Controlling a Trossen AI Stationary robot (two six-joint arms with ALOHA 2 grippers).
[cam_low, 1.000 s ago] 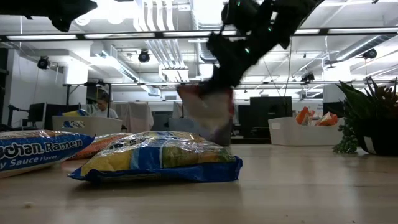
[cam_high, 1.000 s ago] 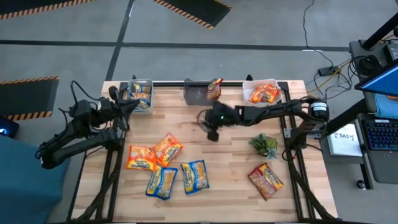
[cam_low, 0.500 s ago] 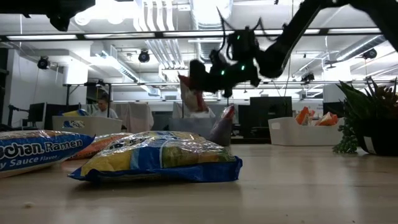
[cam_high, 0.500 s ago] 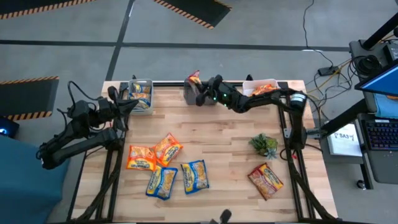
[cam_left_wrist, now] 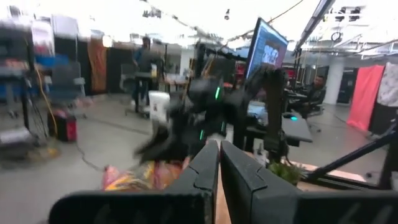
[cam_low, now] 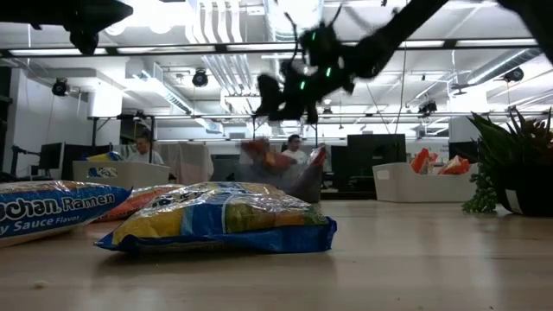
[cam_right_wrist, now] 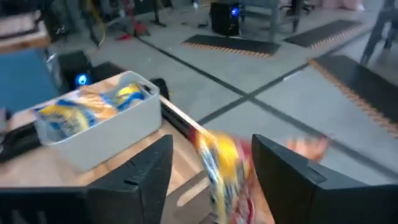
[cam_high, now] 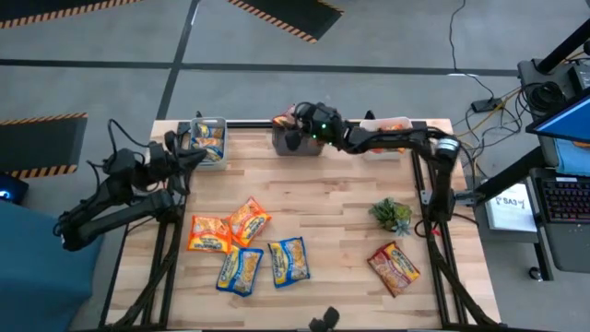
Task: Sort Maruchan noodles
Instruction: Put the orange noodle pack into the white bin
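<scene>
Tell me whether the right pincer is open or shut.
Open. In its wrist view the right pincer has its fingers spread, with a blurred noodle packet loose between them, over the middle bin.

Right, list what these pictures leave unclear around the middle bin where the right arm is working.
- Dark middle bin, high view: the right end effector covers it, hiding its contents.
- Shiny red-and-yellow noodle packet, right wrist view: motion blur, so its label is unreadable; whether it still touches the open fingers cannot be told.
- Same packet, low view: a smear by the bin; landed or falling is unclear.
- Left end effector, shut, waits by the white bin of blue-and-yellow packets.
</scene>
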